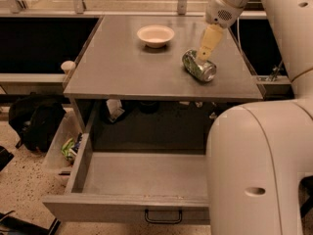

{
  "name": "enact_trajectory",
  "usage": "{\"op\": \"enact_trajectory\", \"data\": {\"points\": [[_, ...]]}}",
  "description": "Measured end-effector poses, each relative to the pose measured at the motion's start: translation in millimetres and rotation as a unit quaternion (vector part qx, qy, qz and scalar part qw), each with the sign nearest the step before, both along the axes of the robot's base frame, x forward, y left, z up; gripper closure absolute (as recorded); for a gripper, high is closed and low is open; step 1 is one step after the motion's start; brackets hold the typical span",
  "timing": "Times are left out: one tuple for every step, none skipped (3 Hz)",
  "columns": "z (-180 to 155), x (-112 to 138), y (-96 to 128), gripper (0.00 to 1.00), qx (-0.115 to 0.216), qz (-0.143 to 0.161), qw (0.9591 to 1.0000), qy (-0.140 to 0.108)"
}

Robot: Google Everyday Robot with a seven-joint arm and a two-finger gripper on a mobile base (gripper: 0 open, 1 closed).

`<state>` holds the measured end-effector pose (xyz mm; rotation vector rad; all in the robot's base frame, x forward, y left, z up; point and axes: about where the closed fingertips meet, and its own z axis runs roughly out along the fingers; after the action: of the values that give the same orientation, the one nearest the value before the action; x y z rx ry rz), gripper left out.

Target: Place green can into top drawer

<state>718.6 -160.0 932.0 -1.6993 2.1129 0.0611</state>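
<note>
The green can (199, 66) lies on its side at the right of the grey tabletop (122, 70), its silver end facing me. My gripper (203, 54) hangs from the white arm at the upper right and reaches down towards the can's far upper side, still a little above it. The top drawer (112, 205) is pulled out below the tabletop, with a few small items showing at its dark back and a small black handle (163, 216) on its front. My own white body hides the drawer's right part.
A pale pink bowl (155, 35) stands at the back middle of the tabletop. A black bag (34, 124) and a clear bin (62, 148) with green items sit on the floor to the left of the drawer. My white body (259, 165) fills the lower right.
</note>
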Motion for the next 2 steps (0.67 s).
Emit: {"op": "enact_trajectory", "data": {"points": [[-40,17,13,0.0,0.058,0.006,0.998,0.027],[-67,25,20,0.0,0.089,0.002,0.9947,0.051]]}}
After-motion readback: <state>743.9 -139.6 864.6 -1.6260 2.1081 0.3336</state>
